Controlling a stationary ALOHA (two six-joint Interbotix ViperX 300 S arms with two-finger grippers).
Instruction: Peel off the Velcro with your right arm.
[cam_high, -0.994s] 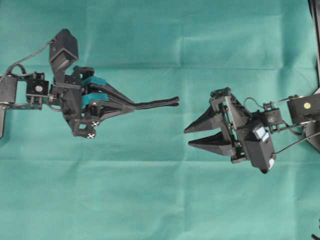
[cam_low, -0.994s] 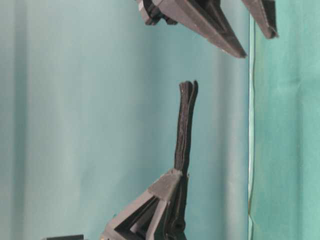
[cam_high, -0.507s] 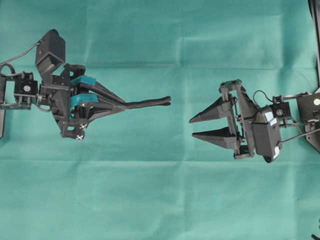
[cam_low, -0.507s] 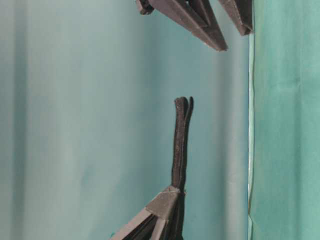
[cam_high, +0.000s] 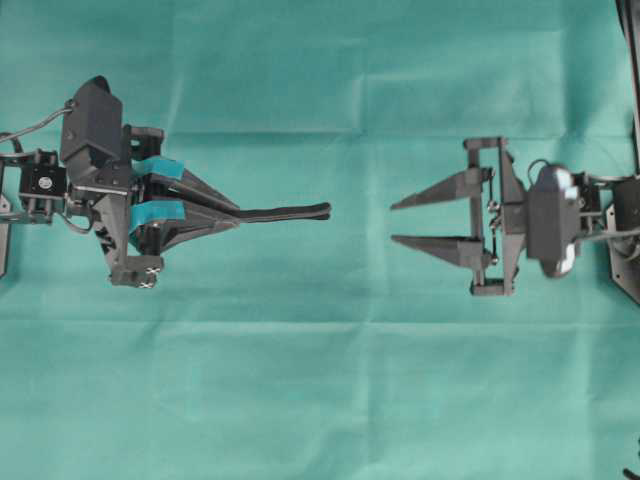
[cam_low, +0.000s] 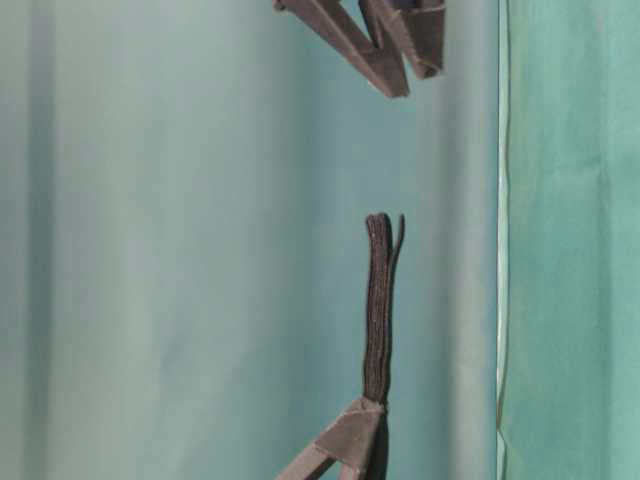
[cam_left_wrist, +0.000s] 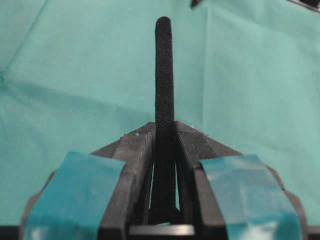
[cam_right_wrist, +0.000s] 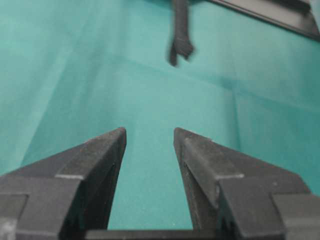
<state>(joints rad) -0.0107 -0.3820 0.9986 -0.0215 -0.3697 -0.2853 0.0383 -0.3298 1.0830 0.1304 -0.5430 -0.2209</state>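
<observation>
The Velcro (cam_high: 288, 212) is a thin black strip sticking out to the right from my left gripper (cam_high: 238, 216), whose teal-taped fingers are shut on its near end. In the left wrist view the Velcro (cam_left_wrist: 163, 70) stands straight up from the left gripper (cam_left_wrist: 164, 129). In the table-level view the Velcro (cam_low: 378, 300) shows two layers slightly parted at the free tip. My right gripper (cam_high: 393, 223) on the right arm hangs open and empty, a short gap to the right of the strip's tip. From the right wrist, the right gripper (cam_right_wrist: 149, 132) faces the blurred Velcro (cam_right_wrist: 180, 40) end.
A teal cloth (cam_high: 320, 380) covers the whole table, with fold lines across it. A dark frame edge (cam_high: 632, 80) runs along the far right. In the table-level view the right gripper (cam_low: 412, 80) hangs above the strip's tip.
The left arm has drawn back to the left and levelled, carrying the strip with it. The right arm has pulled back to the right and straightened, so the gap to the strip's tip has widened.
</observation>
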